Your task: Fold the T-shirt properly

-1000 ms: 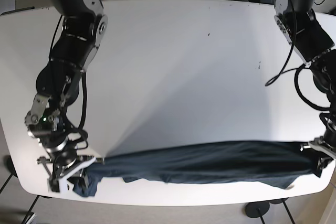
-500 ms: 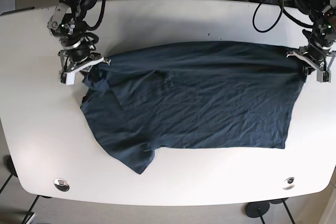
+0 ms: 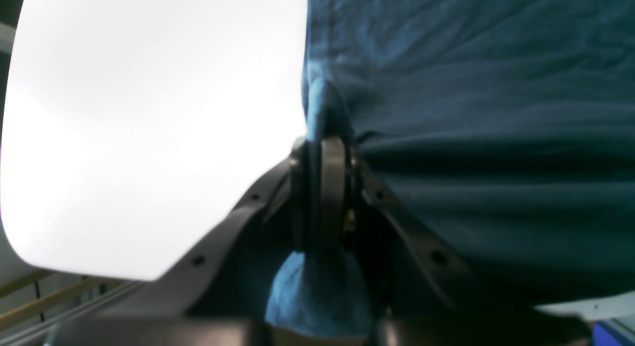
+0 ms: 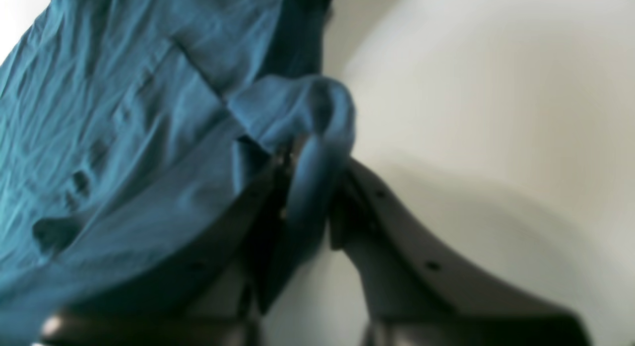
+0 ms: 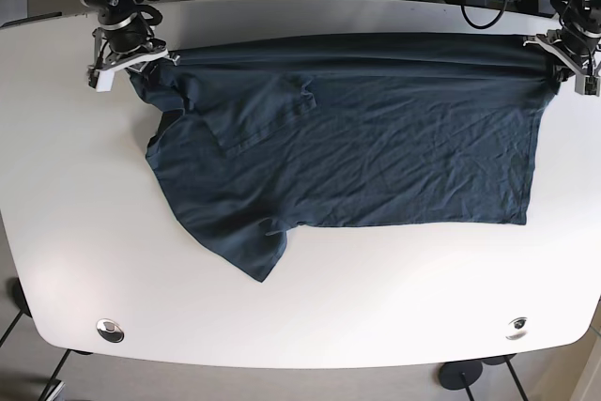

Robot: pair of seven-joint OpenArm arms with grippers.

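Both wrist views are blurred; the shirt [image 3: 471, 137] runs off their edges and covers the tips of the left gripper [image 3: 320, 152] and right gripper [image 4: 302, 162]

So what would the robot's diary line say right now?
stage: spreading | T-shirt: flat on table, top edge held | left gripper: shut on T-shirt | right gripper: shut on T-shirt
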